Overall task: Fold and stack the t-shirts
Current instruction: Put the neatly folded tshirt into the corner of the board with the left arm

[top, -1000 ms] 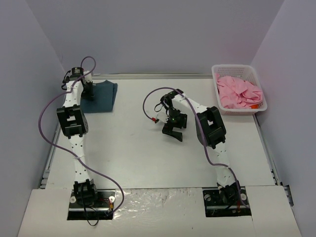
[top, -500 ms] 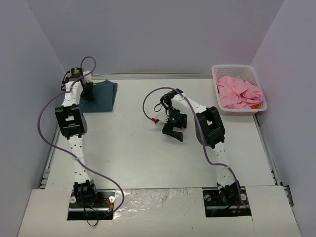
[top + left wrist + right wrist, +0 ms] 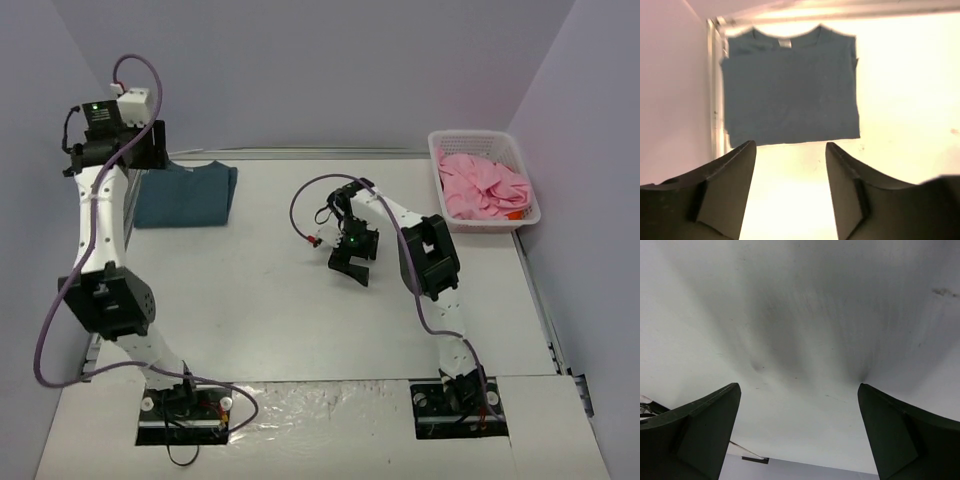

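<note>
The dark teal-blue t-shirt lies folded into a flat rectangle at the table's far left corner; the left wrist view shows the t-shirt from above, collar toward the back wall. My left gripper hangs high above the shirt's left part, and in its own view the left gripper is open with only bare table between its fingers. The pink t-shirt lies crumpled in the white lattice basket at the far right. My right gripper hovers low over the table's middle; the right gripper is wide open and empty.
A metal rail runs along the table's back edge against the wall. Side walls close in left and right. A red-tipped cable loop hangs off the right arm. The arms' bases sit at the near edge.
My left gripper has let go of the teal-blue t-shirt, opened and risen well above it; the left arm now stands tall. The right arm has barely moved.
</note>
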### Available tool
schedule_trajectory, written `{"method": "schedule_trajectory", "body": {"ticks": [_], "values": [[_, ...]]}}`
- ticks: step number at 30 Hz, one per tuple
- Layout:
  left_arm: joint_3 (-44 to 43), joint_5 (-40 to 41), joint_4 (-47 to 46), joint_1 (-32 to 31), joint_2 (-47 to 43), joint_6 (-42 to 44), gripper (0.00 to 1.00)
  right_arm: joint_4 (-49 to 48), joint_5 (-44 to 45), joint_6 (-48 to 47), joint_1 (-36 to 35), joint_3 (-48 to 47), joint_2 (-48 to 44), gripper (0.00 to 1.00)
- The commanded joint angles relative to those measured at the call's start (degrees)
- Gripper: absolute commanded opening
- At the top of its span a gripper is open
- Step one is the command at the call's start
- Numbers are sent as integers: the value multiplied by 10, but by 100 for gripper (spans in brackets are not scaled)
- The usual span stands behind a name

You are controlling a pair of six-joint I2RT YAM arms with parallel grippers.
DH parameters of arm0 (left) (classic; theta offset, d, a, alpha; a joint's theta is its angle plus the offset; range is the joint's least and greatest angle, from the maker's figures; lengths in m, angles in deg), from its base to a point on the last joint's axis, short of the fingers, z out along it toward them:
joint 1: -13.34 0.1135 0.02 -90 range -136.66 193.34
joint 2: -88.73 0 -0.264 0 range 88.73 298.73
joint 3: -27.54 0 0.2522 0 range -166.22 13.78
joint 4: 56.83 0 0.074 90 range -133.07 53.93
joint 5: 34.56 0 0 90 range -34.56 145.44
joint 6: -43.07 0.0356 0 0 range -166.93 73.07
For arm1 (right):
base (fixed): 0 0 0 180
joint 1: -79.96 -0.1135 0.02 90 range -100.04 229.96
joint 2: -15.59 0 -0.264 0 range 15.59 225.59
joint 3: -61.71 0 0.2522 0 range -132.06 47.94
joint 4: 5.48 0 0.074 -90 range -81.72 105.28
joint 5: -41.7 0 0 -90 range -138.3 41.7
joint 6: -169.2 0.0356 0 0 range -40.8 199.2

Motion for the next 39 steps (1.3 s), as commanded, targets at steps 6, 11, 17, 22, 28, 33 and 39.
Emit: {"method": "schedule_trajectory", "body": {"ticks": [6,11,17,22,28,33,39], "values": [[282,-88,-58,-3,-373,41,71,-110,44,95,-7,40,-204,100],[367,-91,-34,-35,-461,59,83,-206,143,120,-1,88,-315,100],[441,-119,-30,-85,-509,97,95,-239,112,230,107,96,-394,100],[508,-144,-59,-86,-590,123,94,-224,-53,283,208,91,-378,100],[526,-134,-52,-83,-592,110,94,-344,30,320,199,194,-431,100],[580,-148,-97,-52,-618,94,94,-416,51,323,190,243,-510,100],[609,-167,-105,-25,-621,90,94,-419,-41,313,240,291,-542,100]]}}
